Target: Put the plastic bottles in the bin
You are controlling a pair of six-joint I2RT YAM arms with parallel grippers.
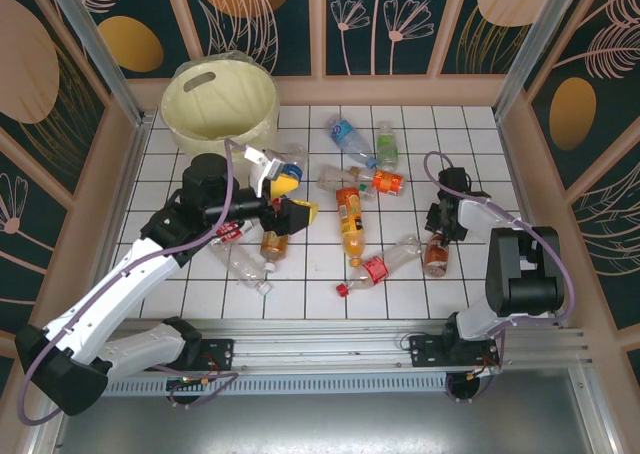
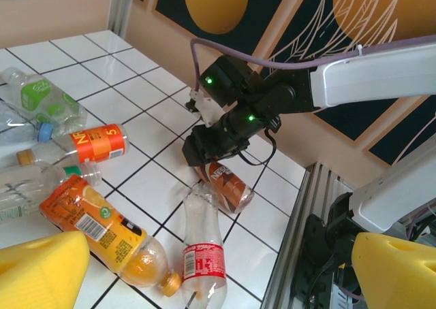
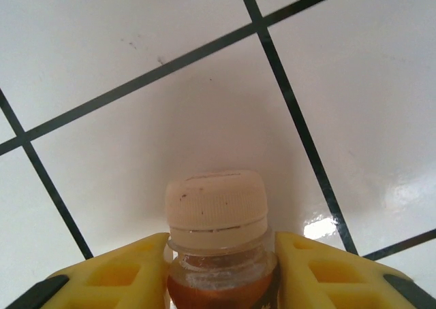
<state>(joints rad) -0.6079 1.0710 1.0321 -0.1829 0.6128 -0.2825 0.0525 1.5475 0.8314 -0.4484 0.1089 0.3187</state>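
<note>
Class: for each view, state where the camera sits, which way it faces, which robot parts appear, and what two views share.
Top external: high behind the robot, looking down on the tiled table, bin, left arm and right arm.
Left wrist: on the left arm, facing across bottles toward the right gripper; own yellow fingers at the bottom corners.
Right wrist: facing down at tile; own fingers grip the brown bottle.
Shared: both wrist views show that brown bottle.

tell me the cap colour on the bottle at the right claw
Cream-white cap on the brown-filled bottle, clearest in the right wrist view.
</note>
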